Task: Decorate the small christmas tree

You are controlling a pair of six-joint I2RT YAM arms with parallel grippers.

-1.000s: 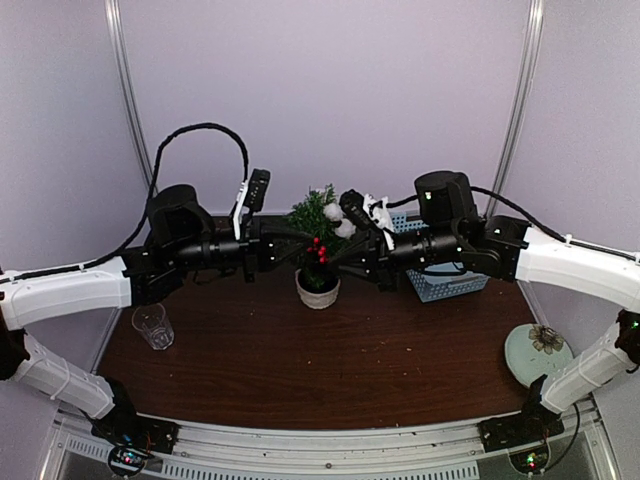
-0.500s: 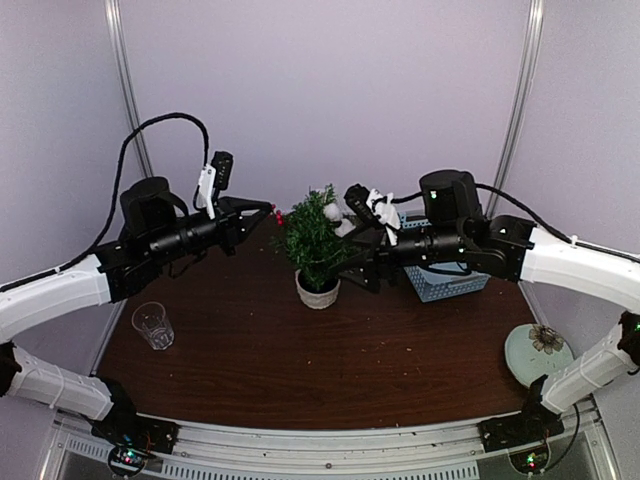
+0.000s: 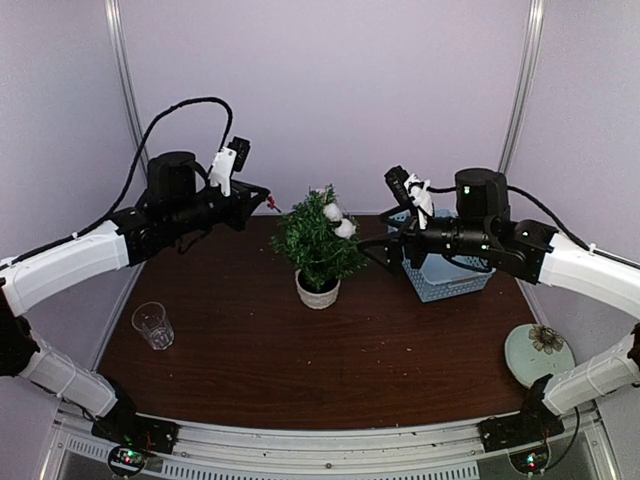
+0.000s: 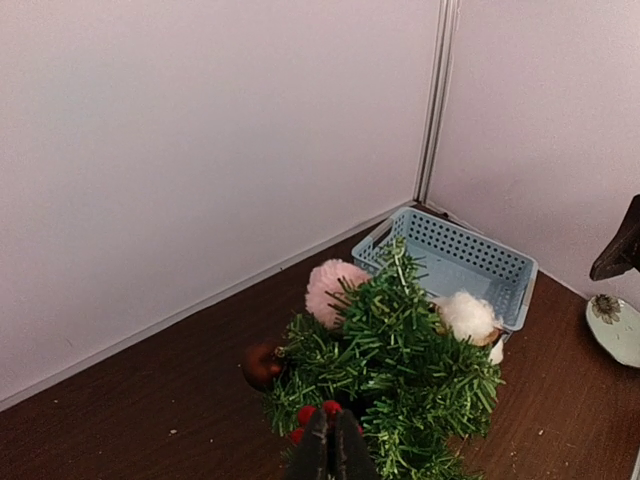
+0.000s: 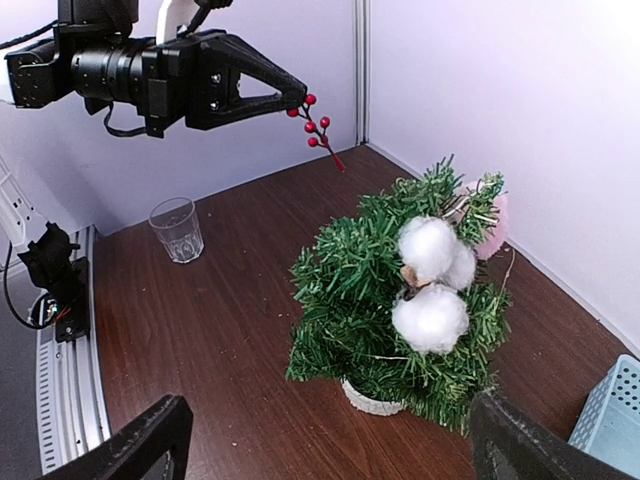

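Note:
The small christmas tree (image 3: pixel 318 243) stands upright in its white pot (image 3: pixel 317 292) at mid-table. Two white cotton balls (image 5: pixel 430 285) and a pink pompom (image 4: pixel 333 285) sit in its branches, and a dark red bauble (image 4: pixel 262 365) hangs on its far-left side. My left gripper (image 3: pixel 262 197) hovers just up and left of the treetop. It is shut on a red berry sprig (image 5: pixel 318 128), which hangs clear of the branches. My right gripper (image 5: pixel 335 450) is wide open and empty, just right of the tree; its fingers (image 5: pixel 150 440) frame the tree.
A light-blue basket (image 3: pixel 445 275) sits right of the tree, under the right arm. A drinking glass (image 3: pixel 152 325) stands near the table's left edge. A pale plate with a flower (image 3: pixel 540 350) lies at the right front. Walls close in behind.
The right gripper opened, left the berry sprig in the left gripper and drew back to the right. The left gripper, holding the berry sprig, pulled back and left out of the branches.

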